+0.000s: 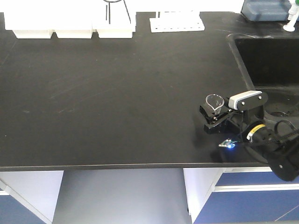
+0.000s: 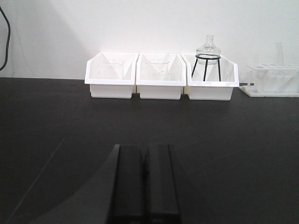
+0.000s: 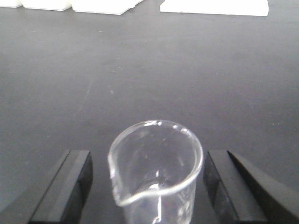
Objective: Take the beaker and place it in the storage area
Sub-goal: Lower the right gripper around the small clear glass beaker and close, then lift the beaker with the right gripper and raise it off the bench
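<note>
Black counter, frame's lower right: right claw straddles the beaker, spread wide, gripping nothing; off-centre closing could topple it.

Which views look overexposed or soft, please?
Front view: the white bins at the rear blow out to plain white. Left wrist view: evenly lit, though the left hand near the lens is soft. Right wrist view: the beaker is slightly blurred, with glare along its rim.

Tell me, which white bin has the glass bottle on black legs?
The right bin: a glass flask on a black stand rises from it. The left bin and middle bin show no stand.
</note>
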{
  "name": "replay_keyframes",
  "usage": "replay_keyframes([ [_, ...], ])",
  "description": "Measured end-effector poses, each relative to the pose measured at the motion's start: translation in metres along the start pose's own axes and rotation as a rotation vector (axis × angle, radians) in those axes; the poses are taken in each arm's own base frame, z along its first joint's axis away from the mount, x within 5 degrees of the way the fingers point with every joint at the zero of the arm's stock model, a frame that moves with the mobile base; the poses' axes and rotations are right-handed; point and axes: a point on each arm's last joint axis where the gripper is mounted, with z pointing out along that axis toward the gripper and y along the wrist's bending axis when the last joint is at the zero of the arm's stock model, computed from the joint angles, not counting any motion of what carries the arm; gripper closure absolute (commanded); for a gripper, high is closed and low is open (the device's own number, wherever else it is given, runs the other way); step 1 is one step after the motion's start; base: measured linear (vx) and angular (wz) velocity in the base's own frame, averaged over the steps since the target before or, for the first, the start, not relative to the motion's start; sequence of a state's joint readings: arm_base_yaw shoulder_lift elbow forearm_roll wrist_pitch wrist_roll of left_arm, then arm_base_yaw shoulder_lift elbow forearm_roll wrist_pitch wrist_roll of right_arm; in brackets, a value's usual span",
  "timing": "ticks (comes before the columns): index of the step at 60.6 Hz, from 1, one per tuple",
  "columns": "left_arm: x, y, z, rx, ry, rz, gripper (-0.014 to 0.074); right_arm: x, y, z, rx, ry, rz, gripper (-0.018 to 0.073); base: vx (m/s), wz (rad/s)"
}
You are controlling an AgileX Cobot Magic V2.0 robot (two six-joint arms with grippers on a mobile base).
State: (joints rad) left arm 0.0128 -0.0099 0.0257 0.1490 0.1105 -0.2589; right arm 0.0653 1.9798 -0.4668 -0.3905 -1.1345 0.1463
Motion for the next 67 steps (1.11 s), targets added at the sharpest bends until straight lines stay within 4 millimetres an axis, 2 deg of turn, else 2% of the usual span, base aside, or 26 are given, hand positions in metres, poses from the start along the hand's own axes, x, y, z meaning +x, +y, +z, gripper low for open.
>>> replay_keyframes([
  [17, 0.000, 0.000, 0.000, 0.000, 0.000, 0.000, 0.0605, 0.011, -0.004, 0.012, -0.002, 0.025, 0.008, 0.0019, 0.00, 0.00],
  [24, 0.000, 0.000, 0.000, 0.000, 0.000, 0.000, 0.0605, 0.012, -0.005, 0.015, -0.003, 0.027, 0.009, 0.0069, 0.00, 0.00],
  [33, 0.000, 0.000, 0.000, 0.000, 0.000, 0.000, 0.0605, 0.010, -0.006, 0.017, -0.002, 0.015, 0.005, 0.0262, 0.00, 0.00],
  [42, 0.000, 0.000, 0.000, 0.000, 0.000, 0.000, 0.0605, 0.009, -0.006, 0.017, -0.002, 0.014, 0.005, 0.0573, 0.00, 0.00],
  [56, 0.000, 0.000, 0.000, 0.000, 0.000, 0.000, 0.0605, 0.003, -0.005, 0.014, 0.000, 0.002, 0.037, 0.0562, 0.00, 0.00],
  [67, 0.000, 0.000, 0.000, 0.000, 0.000, 0.000, 0.0605, -0.039, -0.005, -0.004, 0.058, -0.067, 0.114, 0.0562, 0.00, 0.00],
])
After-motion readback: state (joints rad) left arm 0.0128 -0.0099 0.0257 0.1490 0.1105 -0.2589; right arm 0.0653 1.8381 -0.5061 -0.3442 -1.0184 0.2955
